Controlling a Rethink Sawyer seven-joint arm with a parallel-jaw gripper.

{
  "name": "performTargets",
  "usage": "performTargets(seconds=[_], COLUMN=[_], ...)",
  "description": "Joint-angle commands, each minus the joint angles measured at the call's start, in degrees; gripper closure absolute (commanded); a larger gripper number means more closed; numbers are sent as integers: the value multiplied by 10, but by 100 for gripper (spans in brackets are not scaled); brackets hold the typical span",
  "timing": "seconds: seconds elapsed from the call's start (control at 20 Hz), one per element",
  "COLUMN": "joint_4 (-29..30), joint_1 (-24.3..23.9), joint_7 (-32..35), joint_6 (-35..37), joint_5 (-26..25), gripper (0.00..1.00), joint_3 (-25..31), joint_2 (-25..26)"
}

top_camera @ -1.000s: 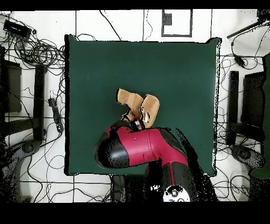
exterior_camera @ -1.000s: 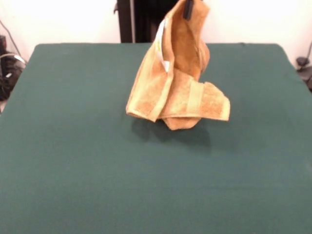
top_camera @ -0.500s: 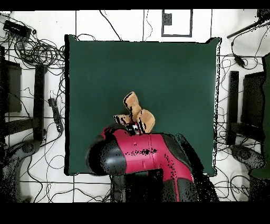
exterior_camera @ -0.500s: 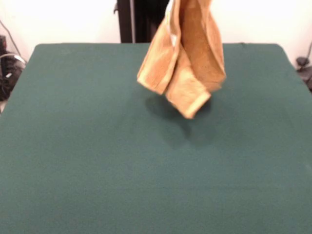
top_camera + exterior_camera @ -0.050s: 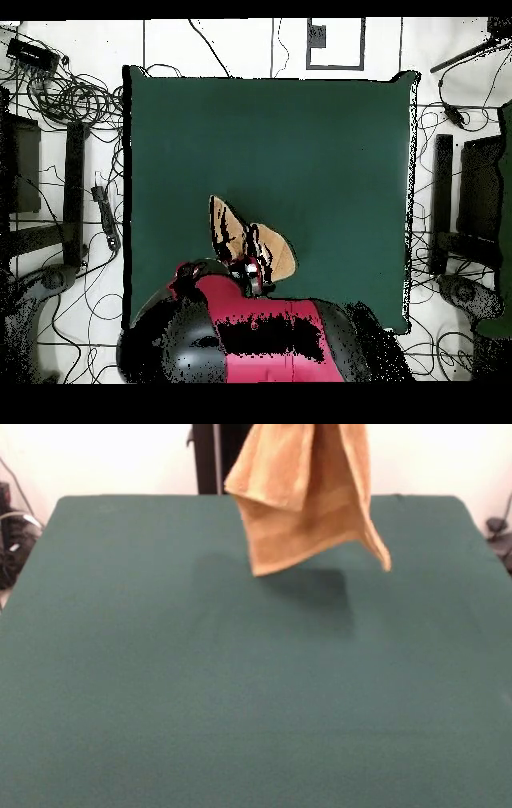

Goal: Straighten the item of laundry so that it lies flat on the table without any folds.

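Towel (image 5: 308, 496) up in the air, clear of the table (image 5: 160, 688), hanging over the far-middle part of the green cloth in the front view with the top end cut off by the picture's upper edge. Held from above by the gripper (image 5: 250, 272), seen only in the overhead view at the tip of the red and black arm (image 5: 250, 345). Fingers clamped on the towel's upper part, judged from the hang, since nothing else supports it. Pinch point itself mostly buried in cloth, so which corner or edge is gripped: cannot tell. Draped in long vertical folds, doubled over itself, one lower corner dropping lower on the right side of the front view, a paler band (image 5: 296, 532) running across near the bottom hem. No label visible. Dark shadow (image 5: 312, 588) on the table below and apart from the hem, confirming no contact with the surface. Lifted this way most likely to let gravity pull the folds out before laying down. Not flat yet, task probably at an early-to-middle stage. Next move probably a lowering with a sideways drag so the free hem lands first and the rest unrolls behind it. Risk: layers staying stuck together and landing doubled.
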Motion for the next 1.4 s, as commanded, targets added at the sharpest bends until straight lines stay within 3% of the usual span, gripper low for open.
performTargets(seconds=[0.05, 0.25, 0.45, 0.6, 1.4], joint_4=[72, 62, 22, -15, -96], joint_1=[-29, -74, -90, -98, -129], joint_7=[-84, -104, -85, -88, -45], joint_6=[-18, -74, -186, -223, -271], joint_5=[45, 17, -68, -99, -224], gripper=[100, 100, 100, 100, 100], joint_3=[29, 46, 70, 89, 113], joint_2=[22, 81, 190, 256, 365])
